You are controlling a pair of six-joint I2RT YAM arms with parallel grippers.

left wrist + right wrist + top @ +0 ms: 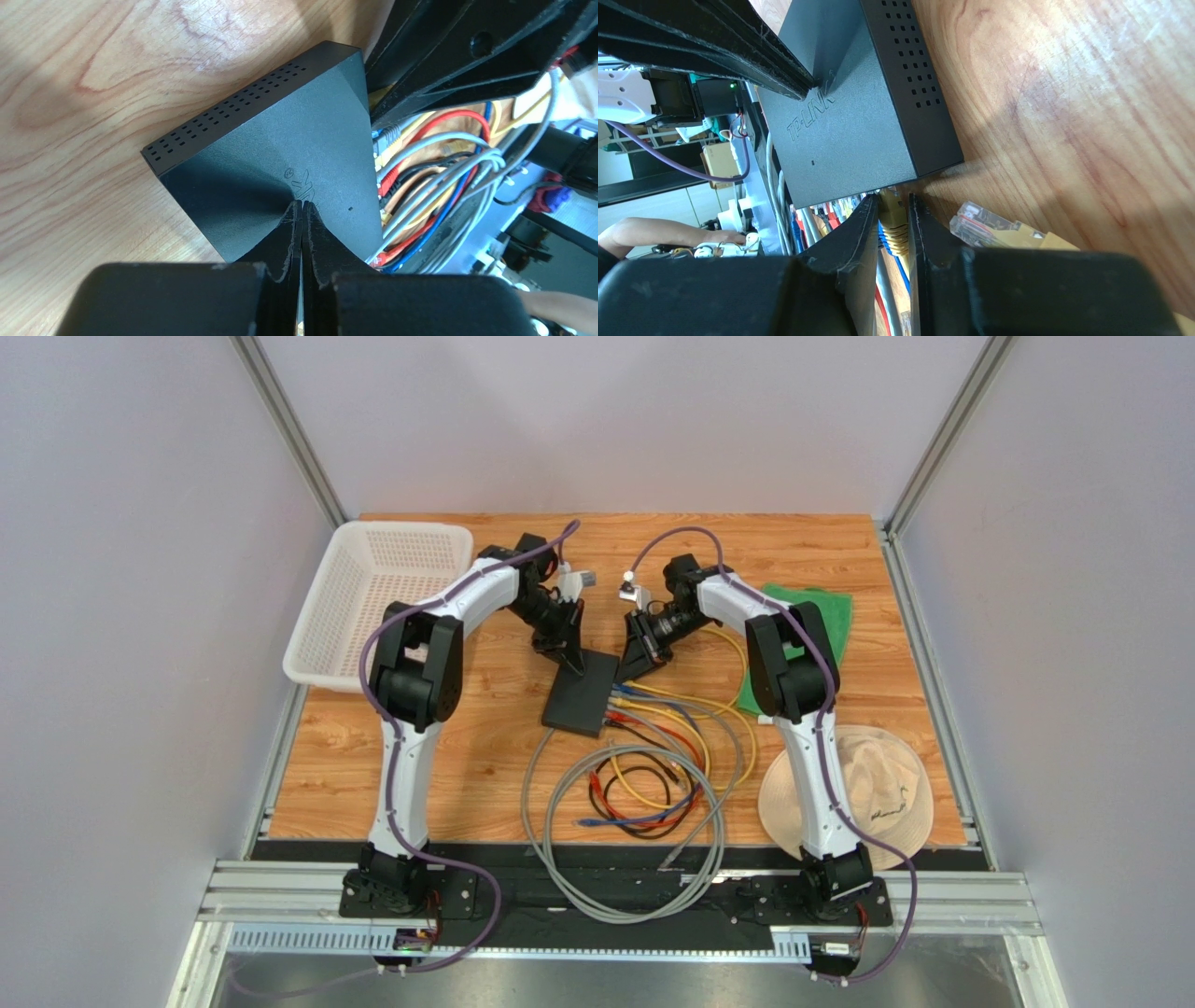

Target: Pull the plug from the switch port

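The matte-black switch (581, 696) lies mid-table, its port edge facing the cables; it also shows in the left wrist view (281, 147) and the right wrist view (850, 119). My left gripper (568, 658) is shut, its tips (303, 204) pressed down on the switch's top. My right gripper (634, 669) is at the port edge, its fingers closed on a yellow plug (896, 222) that still sits at the switch's ports. Red, blue, grey and yellow plugs (386, 161) fill the other ports.
A loose yellow cable end with a clear plug (990, 225) lies on the wood beside my right fingers. Coiled cables (638, 805) spread toward the near edge. A white basket (379, 595) stands far left, a green cloth (828, 616) and a hat (849, 791) at right.
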